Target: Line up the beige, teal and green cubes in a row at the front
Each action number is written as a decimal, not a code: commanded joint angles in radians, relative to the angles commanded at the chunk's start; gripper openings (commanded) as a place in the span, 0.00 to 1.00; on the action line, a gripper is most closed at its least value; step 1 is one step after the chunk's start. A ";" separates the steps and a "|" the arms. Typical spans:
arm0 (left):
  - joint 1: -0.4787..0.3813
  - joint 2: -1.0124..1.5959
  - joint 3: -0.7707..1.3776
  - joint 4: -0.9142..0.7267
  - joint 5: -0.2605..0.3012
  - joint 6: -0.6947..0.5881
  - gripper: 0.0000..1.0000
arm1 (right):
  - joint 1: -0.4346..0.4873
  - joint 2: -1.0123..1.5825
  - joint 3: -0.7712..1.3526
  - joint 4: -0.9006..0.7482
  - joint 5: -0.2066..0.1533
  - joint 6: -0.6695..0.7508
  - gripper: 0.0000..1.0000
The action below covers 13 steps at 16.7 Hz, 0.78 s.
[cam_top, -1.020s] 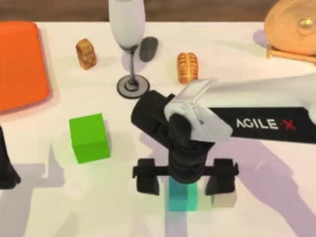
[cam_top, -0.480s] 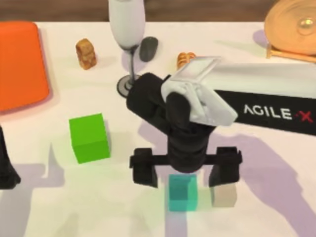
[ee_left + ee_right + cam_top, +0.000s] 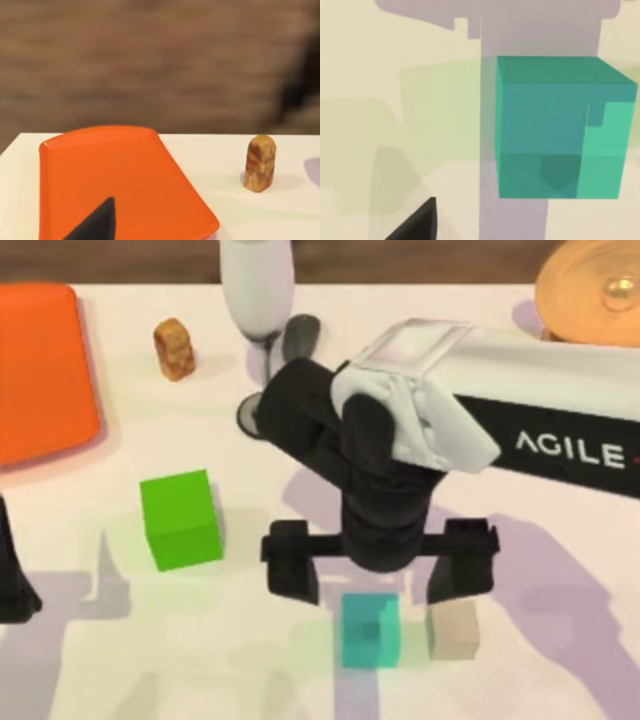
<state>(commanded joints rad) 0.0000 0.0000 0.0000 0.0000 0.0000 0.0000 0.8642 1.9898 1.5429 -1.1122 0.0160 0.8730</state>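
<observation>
The right end effector (image 3: 379,578) hangs with fingers spread wide, gripping nothing, above the teal cube (image 3: 370,630); the beige cube (image 3: 454,629) sits just beside it at the tabletop's (image 3: 560,660) front; the green cube (image 3: 181,519) stands well left; the left end effector (image 3: 12,575) is parked at the left edge, its fingers' state unclear.

A bright green cube (image 3: 181,518), a teal cube (image 3: 370,630) and a grey-beige cube (image 3: 454,629) are seen on the white table (image 3: 560,640). The tray (image 3: 40,370) is coloured plain orange, and the small upright object (image 3: 174,348) is mottled brown.
</observation>
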 joint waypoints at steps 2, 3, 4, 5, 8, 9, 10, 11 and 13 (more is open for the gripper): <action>-0.007 0.025 0.025 -0.019 0.001 0.017 1.00 | -0.014 -0.030 -0.024 0.015 0.011 -0.016 1.00; -0.013 0.051 0.051 -0.037 0.001 0.034 1.00 | -0.028 -0.061 -0.047 0.030 0.021 -0.032 1.00; -0.021 0.087 0.086 -0.062 0.001 0.056 1.00 | -0.046 -0.103 -0.078 0.049 0.033 -0.053 1.00; -0.031 0.132 0.129 -0.091 0.001 0.082 1.00 | -0.067 -0.155 -0.115 0.074 0.047 -0.079 1.00; -0.067 0.322 0.299 -0.207 0.000 0.186 1.00 | -0.150 -0.374 -0.265 0.173 0.092 -0.180 1.00; -0.081 0.403 0.365 -0.254 0.000 0.226 1.00 | -0.185 -0.465 -0.327 0.214 0.107 -0.220 1.00; -0.096 0.494 0.434 -0.303 -0.001 0.269 1.00 | -0.222 -0.562 -0.396 0.258 0.120 -0.262 1.00; -0.112 0.593 0.505 -0.355 -0.001 0.314 1.00 | -0.262 -0.667 -0.470 0.305 0.132 -0.307 1.00; -0.144 0.806 0.650 -0.464 -0.003 0.407 1.00 | -0.348 -0.888 -0.631 0.404 0.150 -0.400 1.00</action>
<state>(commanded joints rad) -0.1443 0.8061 0.6503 -0.4643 -0.0025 0.4069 0.5158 1.1019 0.9119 -0.7078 0.1661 0.4729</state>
